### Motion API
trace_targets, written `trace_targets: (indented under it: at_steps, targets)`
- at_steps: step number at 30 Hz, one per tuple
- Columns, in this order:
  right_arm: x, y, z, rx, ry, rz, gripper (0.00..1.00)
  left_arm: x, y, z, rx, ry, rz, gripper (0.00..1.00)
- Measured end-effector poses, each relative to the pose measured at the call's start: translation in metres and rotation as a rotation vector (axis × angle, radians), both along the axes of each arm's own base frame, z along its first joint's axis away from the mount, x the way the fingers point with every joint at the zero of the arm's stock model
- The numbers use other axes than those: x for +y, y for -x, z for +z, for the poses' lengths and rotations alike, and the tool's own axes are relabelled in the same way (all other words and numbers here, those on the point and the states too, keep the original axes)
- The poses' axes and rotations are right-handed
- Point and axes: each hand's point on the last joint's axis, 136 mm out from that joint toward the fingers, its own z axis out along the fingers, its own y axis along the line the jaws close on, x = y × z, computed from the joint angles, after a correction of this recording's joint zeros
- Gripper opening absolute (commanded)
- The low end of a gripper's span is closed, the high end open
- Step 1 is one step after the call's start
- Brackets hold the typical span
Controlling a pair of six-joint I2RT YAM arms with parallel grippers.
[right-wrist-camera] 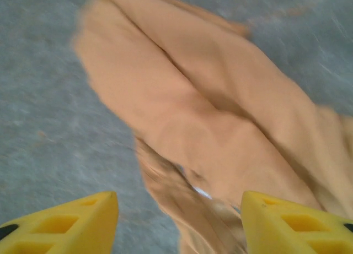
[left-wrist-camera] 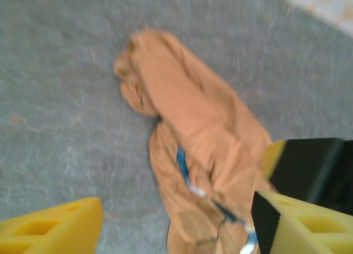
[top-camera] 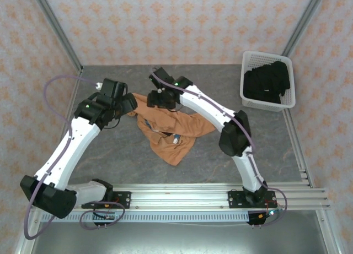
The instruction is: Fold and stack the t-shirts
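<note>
No legible text in frame.
Dark lettering (left-wrist-camera: 205,242) on the orange-tan t-shirt (left-wrist-camera: 190,127), next to its blue-and-white print (left-wrist-camera: 187,174), is too blurred and small to read.

A white lattice basket (top-camera: 263,104) sits at the grey tabletop's (top-camera: 121,155) far right corner.

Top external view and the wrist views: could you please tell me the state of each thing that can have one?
Orange-tan t-shirt: crumpled, unfolded, on the table.
White lattice basket: upright.
Black t-shirts: heaped inside it.
Left tool: open, empty.
Right tool: open, empty.
</note>
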Motion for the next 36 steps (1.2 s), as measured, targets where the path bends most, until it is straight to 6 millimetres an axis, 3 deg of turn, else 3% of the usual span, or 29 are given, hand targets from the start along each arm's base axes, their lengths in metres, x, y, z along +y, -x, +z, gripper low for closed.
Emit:
trace_targets:
  at_steps: [4,8,11,14,19,23,26,30,32,34,36]
  targets:
    - [-0.086,0.008,-0.01,0.081,-0.022,-0.192,0.61,-0.037,0.007,-0.043,0.134,0.018,-0.111,0.8]
    - [-0.176,0.008,-0.031,0.144,-0.082,-0.459,0.61,-0.081,-0.003,-0.082,0.227,0.058,-0.163,0.82]
    - [-0.21,0.023,-0.067,0.234,-0.081,-0.583,0.61,-0.095,-0.016,-0.114,0.286,0.087,-0.127,0.84]
    - [-0.216,0.044,-0.097,0.324,-0.073,-0.632,0.61,-0.103,-0.029,-0.145,0.358,0.088,-0.078,0.85]
    - [-0.213,0.05,-0.109,0.369,-0.106,-0.676,0.61,-0.109,-0.052,-0.181,0.42,0.091,-0.002,0.84]
    - [-0.211,0.045,-0.117,0.379,-0.118,-0.7,0.58,-0.107,-0.062,-0.197,0.435,0.113,0.053,0.73]
    - [-0.21,0.043,-0.131,0.403,-0.108,-0.717,0.54,-0.111,-0.074,-0.204,0.428,0.127,0.073,0.59]
    - [-0.211,0.045,-0.144,0.445,-0.089,-0.746,0.33,-0.114,-0.082,-0.209,0.416,0.138,0.082,0.36]
    - [-0.212,0.045,-0.146,0.454,-0.079,-0.755,0.14,-0.115,-0.084,-0.206,0.407,0.14,0.083,0.27]
    - [-0.217,0.05,-0.147,0.47,-0.052,-0.768,0.03,-0.115,-0.088,-0.203,0.397,0.143,0.084,0.25]
    - [-0.218,0.048,-0.146,0.467,-0.05,-0.774,0.0,-0.114,-0.091,-0.2,0.387,0.147,0.087,0.25]
